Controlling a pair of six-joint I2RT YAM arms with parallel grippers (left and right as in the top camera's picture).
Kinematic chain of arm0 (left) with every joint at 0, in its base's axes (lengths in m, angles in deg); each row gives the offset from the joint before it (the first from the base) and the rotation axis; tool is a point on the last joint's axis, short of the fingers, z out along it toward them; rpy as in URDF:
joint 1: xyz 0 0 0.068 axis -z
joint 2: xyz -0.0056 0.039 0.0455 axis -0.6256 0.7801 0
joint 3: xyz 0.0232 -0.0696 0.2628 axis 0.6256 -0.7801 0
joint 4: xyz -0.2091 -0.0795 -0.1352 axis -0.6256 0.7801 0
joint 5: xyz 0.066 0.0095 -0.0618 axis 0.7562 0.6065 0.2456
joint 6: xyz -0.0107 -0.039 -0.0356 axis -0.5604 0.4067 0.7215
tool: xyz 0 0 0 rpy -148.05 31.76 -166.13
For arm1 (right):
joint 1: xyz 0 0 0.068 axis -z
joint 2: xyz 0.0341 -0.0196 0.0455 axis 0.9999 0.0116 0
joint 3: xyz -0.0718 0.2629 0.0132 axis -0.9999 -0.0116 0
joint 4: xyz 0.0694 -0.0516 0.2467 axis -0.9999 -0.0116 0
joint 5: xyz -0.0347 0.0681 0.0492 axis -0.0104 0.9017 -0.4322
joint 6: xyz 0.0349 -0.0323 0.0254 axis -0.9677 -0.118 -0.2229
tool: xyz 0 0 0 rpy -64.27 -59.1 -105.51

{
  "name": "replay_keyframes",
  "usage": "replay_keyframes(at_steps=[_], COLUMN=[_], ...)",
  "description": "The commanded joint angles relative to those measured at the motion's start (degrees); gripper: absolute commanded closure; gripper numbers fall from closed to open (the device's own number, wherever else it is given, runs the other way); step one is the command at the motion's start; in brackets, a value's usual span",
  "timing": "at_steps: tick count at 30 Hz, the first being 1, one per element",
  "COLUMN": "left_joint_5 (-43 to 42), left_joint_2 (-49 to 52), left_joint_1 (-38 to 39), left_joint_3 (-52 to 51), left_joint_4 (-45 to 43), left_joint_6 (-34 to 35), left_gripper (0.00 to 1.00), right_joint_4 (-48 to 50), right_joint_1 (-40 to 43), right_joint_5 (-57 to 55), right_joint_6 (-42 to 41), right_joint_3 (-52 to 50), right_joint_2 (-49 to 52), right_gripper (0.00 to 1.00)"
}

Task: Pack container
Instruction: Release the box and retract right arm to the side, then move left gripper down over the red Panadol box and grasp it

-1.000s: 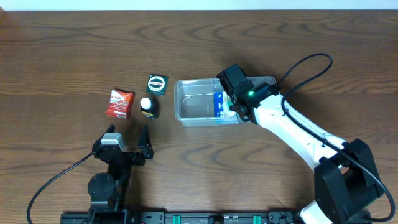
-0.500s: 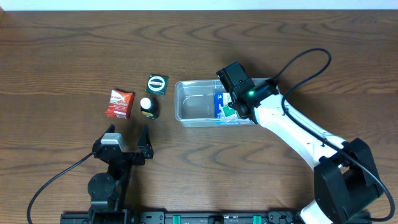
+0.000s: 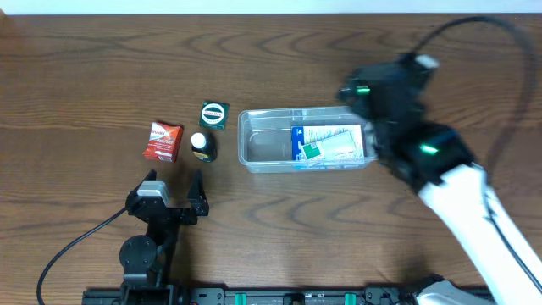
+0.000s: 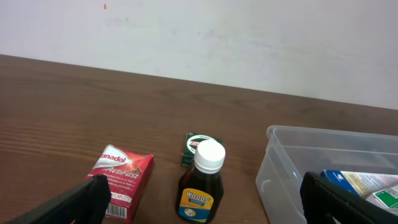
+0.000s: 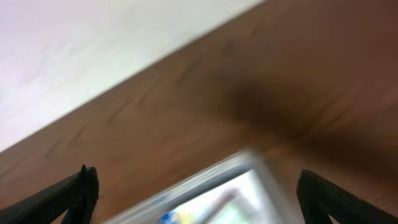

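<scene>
The clear plastic container stands at the table's middle. A blue and white box with a green and white packet on top lies flat in its right half. My right gripper hangs high above the container's right end, open and empty. In the right wrist view its jaws stand wide apart over the blurred container rim. My left gripper rests open and empty at the table's front left. In the left wrist view it faces the loose items, with the container's wall at the right.
A red Panadol box, a brown Woods bottle with a white cap and a small green box lie left of the container.
My right gripper has let go of the green-white packet inside the container and has risen up and to the right. The packet now lies flat. The left arm has not moved.
</scene>
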Motion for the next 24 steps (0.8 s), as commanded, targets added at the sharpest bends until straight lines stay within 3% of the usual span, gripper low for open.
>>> replay_keyframes(at_steps=[1,11,24], left_joint_5=[-0.2,-0.2,-0.7], left_joint_2=[-0.4,-0.4,-0.4], left_joint_1=[-0.3,-0.3,-0.3], left_joint_3=[-1.0,-1.0,-0.6], left_joint_4=[1.9,1.9,1.5], left_joint_6=[-1.2,-1.2,-1.2], left_gripper=[0.02,0.02,0.02], right_joint_4=[-2.1,-13.6,-14.7], right_joint_1=[7.5,29.0,31.6], right_joint_5=[-5.7,-10.5,-10.5], right_joint_6=[9.1,10.0,10.0], right_joint_3=[0.2,0.1,0.1], right_joint_2=[-2.4,-1.9,-1.9], right_gripper=[0.01,0.01,0.01])
